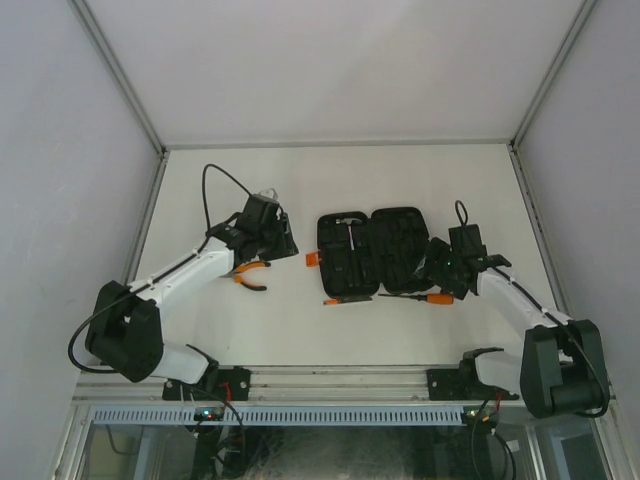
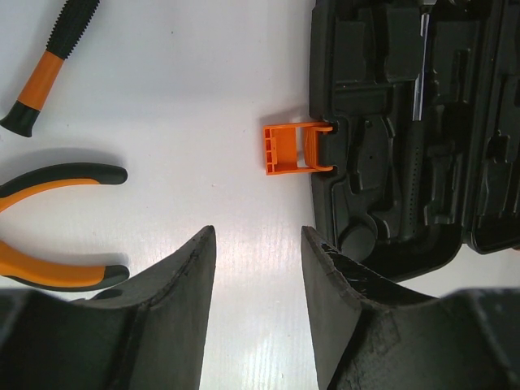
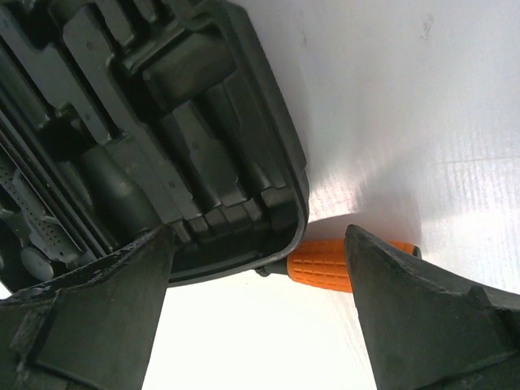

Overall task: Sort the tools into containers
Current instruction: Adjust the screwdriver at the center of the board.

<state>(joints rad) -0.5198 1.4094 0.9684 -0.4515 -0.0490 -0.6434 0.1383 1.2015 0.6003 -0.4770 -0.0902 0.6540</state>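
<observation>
Case [image 1: 395, 250] open, pliers [image 1: 250, 276] beside left claw [image 2: 256, 237]

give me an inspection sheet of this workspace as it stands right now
surface: white table, no spills seen
job's things: tool case lies open with a hammer slotted inside; pliers lie on the table left of it; a short screwdriver and an orange-handled screwdriver lie outside along its near edge
clutter: nothing seen
grippers: left gripper open over bare table, beside the pliers; right gripper open, above the case's edge and the orange handle, not gripping
cables: black cable loops above the left arm; another behind the right wrist
surroundings: white walls, metal frame posts
</observation>
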